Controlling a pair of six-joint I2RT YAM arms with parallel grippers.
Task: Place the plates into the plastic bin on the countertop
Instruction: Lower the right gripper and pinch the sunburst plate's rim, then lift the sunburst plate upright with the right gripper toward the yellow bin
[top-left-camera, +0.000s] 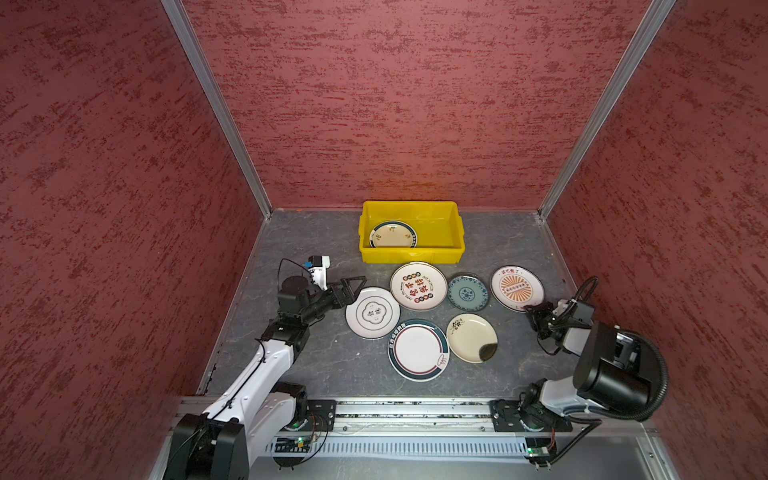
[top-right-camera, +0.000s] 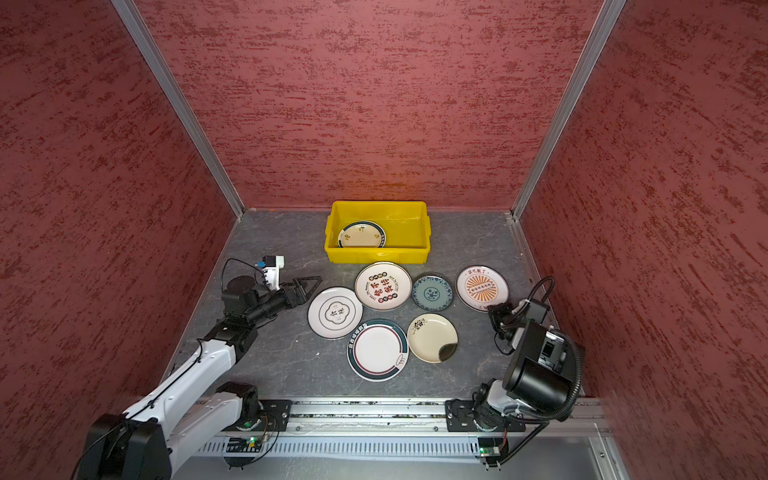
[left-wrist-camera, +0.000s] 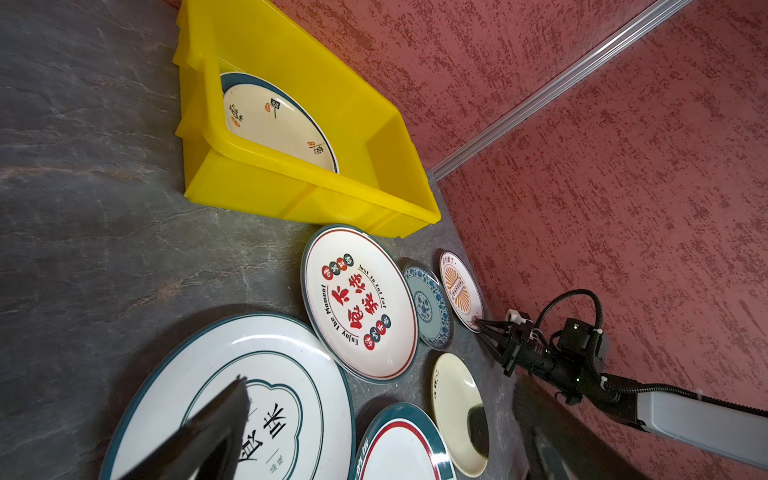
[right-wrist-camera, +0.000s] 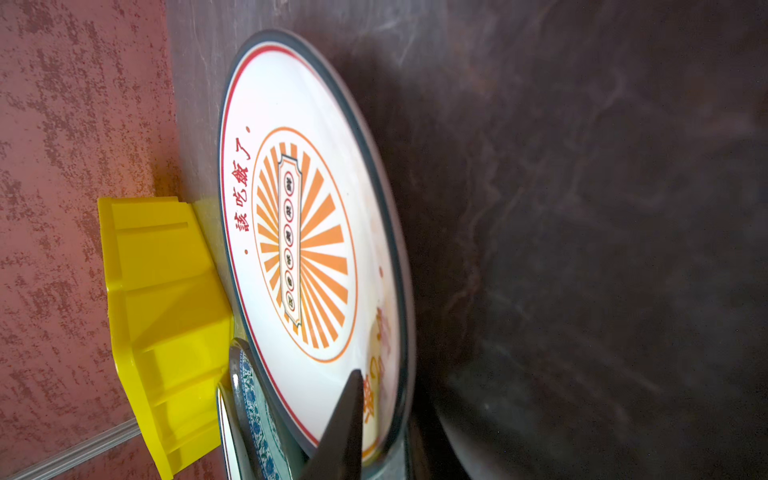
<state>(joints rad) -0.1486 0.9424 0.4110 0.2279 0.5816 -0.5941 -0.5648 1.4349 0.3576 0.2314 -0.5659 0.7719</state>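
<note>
Nearest me, the front rail carries both arm bases, and the right arm's bulk hides the near right corner of the counter. Six plates lie flat on the dark veined slate:

- teal-rimmed plate
- cream plate, with a dark patch I can't identify
- quatrefoil plate
- red-character plate
- small blue-grey plate
- sunburst plate

The left tool is above the quatrefoil plate's far-left edge with jaws spread wide, holding nothing. It isn't touching the plate, and its finger covers part of that plate in the wrist view. The right tool is pinched nearly closed on the near rim of the sunburst plate. Only its upper finger shows; the lower one is hidden and the counter there is blurred. Beyond, the yellow bin sits against the back wall. A dark-rimmed plate lies in its left half, near edge cut off by the bin wall. Red textured walls with aluminium corner rails close the room.
</note>
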